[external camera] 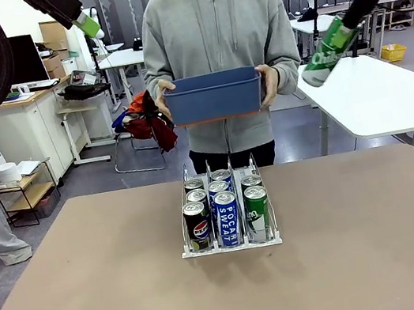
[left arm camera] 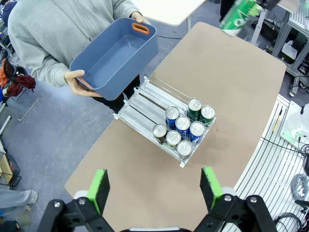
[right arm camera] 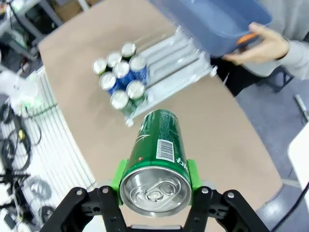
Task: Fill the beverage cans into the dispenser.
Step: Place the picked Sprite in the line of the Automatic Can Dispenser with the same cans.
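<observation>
The right gripper (right arm camera: 155, 186) is clamped on a green can (right arm camera: 157, 152) high at the right; the left gripper (left arm camera: 155, 191) hangs wide open, empty. On the brown table (external camera: 366, 239), the rack (external camera: 231, 241) holds eight cans: three black Pepsi, three blue "POCARI SWEAT", two green. Beyond, a person holds a blue bin (external camera: 213, 94).

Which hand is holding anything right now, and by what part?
Right hand grips a green can across its side wall, near the top end, raised off the table. Left hand is open, holding nothing.
</observation>
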Robot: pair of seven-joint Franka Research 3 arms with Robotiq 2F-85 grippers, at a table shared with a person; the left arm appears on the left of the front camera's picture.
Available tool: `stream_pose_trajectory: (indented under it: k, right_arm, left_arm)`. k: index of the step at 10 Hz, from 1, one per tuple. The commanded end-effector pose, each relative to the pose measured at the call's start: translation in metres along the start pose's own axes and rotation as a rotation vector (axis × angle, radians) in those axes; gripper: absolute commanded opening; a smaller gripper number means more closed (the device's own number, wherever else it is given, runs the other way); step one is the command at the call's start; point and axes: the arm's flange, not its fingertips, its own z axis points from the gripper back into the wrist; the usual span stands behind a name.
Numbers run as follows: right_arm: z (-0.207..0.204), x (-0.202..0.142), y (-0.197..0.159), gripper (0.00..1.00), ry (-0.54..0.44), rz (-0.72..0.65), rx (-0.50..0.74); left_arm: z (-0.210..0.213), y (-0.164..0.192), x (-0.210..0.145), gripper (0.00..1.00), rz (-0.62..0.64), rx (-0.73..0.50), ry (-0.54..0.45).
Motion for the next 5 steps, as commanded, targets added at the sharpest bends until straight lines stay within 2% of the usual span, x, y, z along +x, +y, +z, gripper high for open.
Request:
stream_pose_trajectory:
  k: [1,3,4,5]
  right_arm:
    - [0.008,-0.029,0.031,0.58,0.073,0.041,-0.007]
    - [-0.011,-0.055,0.068,0.58,0.061,0.041,-0.039]
    - [-0.027,-0.067,0.089,0.58,0.043,-0.013,-0.119]
    - [-0.041,-0.077,0.105,0.58,0.026,-0.059,-0.138]
  left_arm:
    - [0.001,0.0,-0.002,1.0,0.0,-0.012,-0.003]
    - [0.001,0.0,-0.002,1.0,0.0,-0.012,-0.003]
    - [0.001,0.0,-0.002,1.0,0.0,-0.012,-0.003]
    - [0.001,0.0,-0.002,1.0,0.0,-0.012,-0.003]
